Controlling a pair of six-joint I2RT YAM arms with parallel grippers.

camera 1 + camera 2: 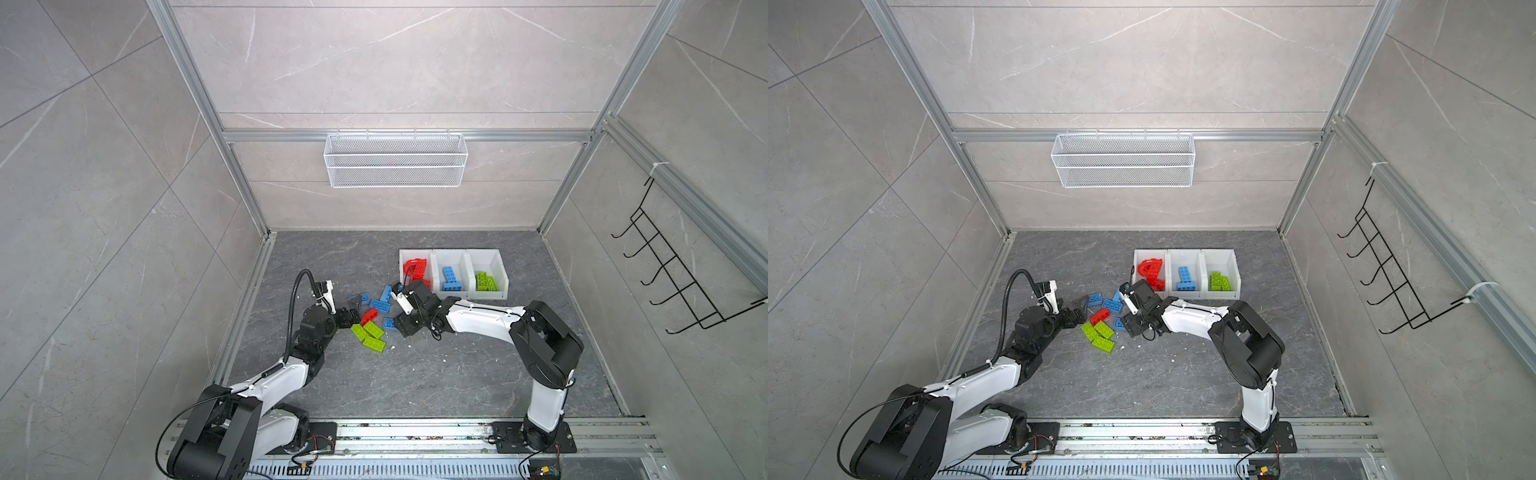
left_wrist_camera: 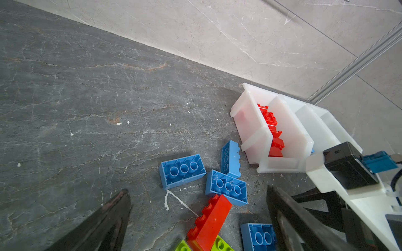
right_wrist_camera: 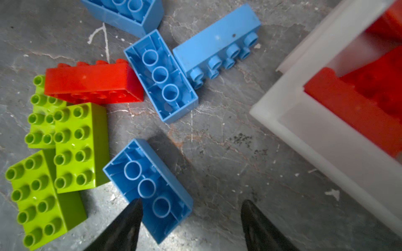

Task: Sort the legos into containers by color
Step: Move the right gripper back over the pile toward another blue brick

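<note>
Left claw [image 2: 196, 191] spread wide, raised; right claw [image 3: 191, 202] parted, pointing down; 2 arms bent inward.

wire basket [image 1: 395, 166]: back wall | hook rack [image 1: 683, 264]: right wall

The worktop [image 1: 457, 374] is showing dark grey stone, threaded with pale veins and white specks. The containers [image 1: 466, 266] are glowing milky white around red legos [image 1: 417, 268], blue legos [image 1: 450, 278] and lime green legos [image 1: 485, 282]. Loose blue bricks [image 3: 161, 76], one red brick [image 3: 91, 80] and lime green bricks [image 3: 80, 147] are gleaming glossily. The mesh basket [image 1: 395, 160] is showing white, the hook rack [image 1: 681, 270] black, and the walls [image 1: 395, 62] pale grey marble.
</note>
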